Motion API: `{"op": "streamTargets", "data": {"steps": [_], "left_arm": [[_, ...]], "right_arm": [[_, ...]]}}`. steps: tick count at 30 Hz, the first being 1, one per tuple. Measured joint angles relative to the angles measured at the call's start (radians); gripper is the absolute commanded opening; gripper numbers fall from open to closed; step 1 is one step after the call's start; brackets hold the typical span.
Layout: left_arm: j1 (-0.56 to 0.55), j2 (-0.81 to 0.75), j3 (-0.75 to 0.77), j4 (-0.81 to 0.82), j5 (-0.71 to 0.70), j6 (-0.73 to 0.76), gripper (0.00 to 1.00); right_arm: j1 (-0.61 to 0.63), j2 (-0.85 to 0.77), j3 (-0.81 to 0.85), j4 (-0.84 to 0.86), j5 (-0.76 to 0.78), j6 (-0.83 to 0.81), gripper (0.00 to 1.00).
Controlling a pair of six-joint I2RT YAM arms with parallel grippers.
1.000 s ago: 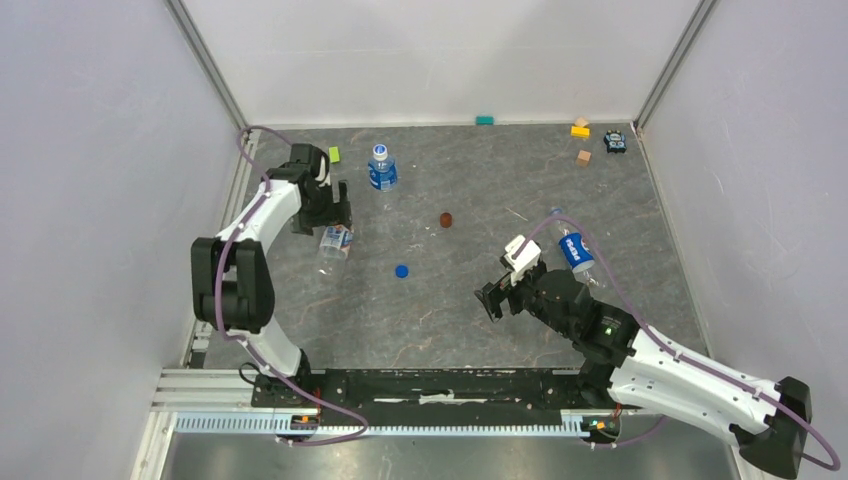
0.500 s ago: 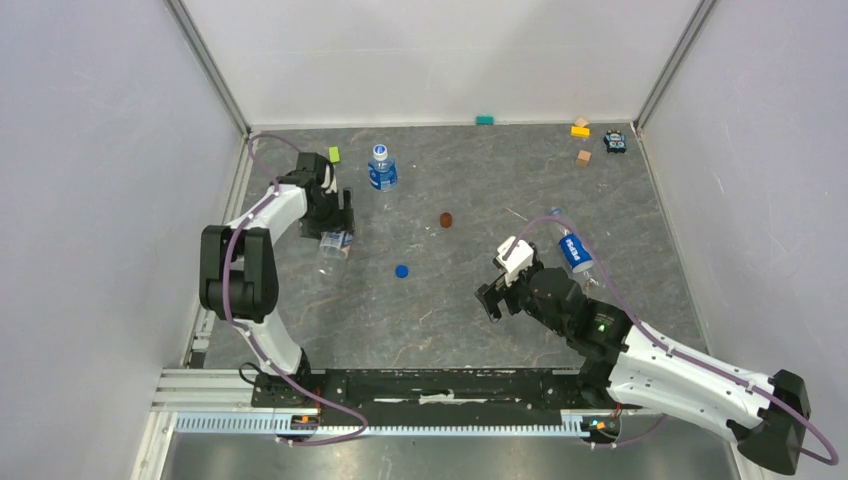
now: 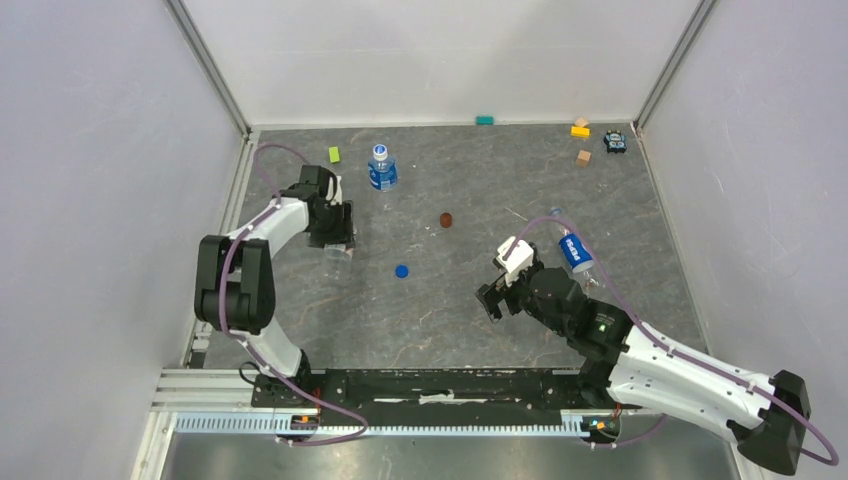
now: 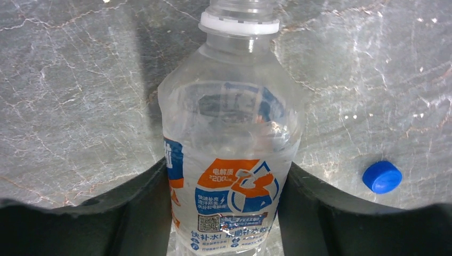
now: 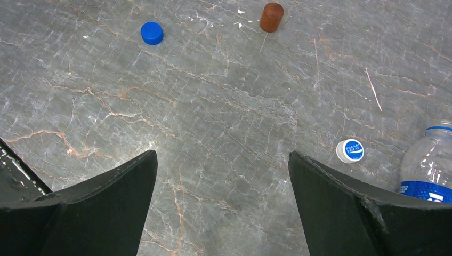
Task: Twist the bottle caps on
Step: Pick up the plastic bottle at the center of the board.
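The right gripper (image 3: pixel 492 300), nearest the bases, has not shifted over the last second. Its jaws stand fully spread above the table (image 3: pixel 440 330) and hold nothing, with a white cap (image 5: pixel 350 150) and a second bottle (image 5: pixel 430 166) toward the right of its wrist view. Farther out, a blue cap (image 3: pixel 401 270) lies loose. The change is at the left gripper (image 3: pixel 335 232): it has moved from above the lying bottle (image 4: pixel 230 160) down onto it. Its jaws have narrowed from full spread, so the fingers (image 4: pixel 133 208) now flank the label on both sides. They already pinch the bottle, though no dent shows in its wall. On this evidence the grasp step is under way and no cap has been picked up yet. The bottle lies flat on the left part of the table, long axis parallel to the surface and running roughly near to far. Its open neck, white ring bare, points away from the wrist camera, apparently toward the far wall, with the blue cap off to its right.
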Motion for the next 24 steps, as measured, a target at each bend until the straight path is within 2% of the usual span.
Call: {"op": "streamTargets", "data": {"steps": [3, 7, 16, 19, 24], "left_arm": [[-0.015, -0.039, -0.015, 0.002, -0.002, 0.013, 0.49], [-0.027, -0.140, -0.050, 0.007, -0.004, 0.029, 0.43], [-0.028, -0.599, -0.224, 0.116, 0.006, 0.051, 0.41], [-0.028, -0.749, -0.283, 0.175, 0.040, 0.063, 0.41], [-0.029, -0.912, -0.358, 0.256, 0.124, 0.072, 0.41]], "right_arm": [[0.000, -0.005, 0.000, -0.002, 0.001, 0.000, 0.98], [0.000, -0.007, 0.001, -0.009, 0.002, -0.004, 0.98], [0.000, 0.043, 0.085, -0.072, 0.008, -0.034, 0.99], [-0.002, 0.088, 0.141, -0.095, 0.009, -0.048, 0.99], [-0.023, 0.170, 0.233, -0.135, 0.008, -0.071, 0.98]]}}
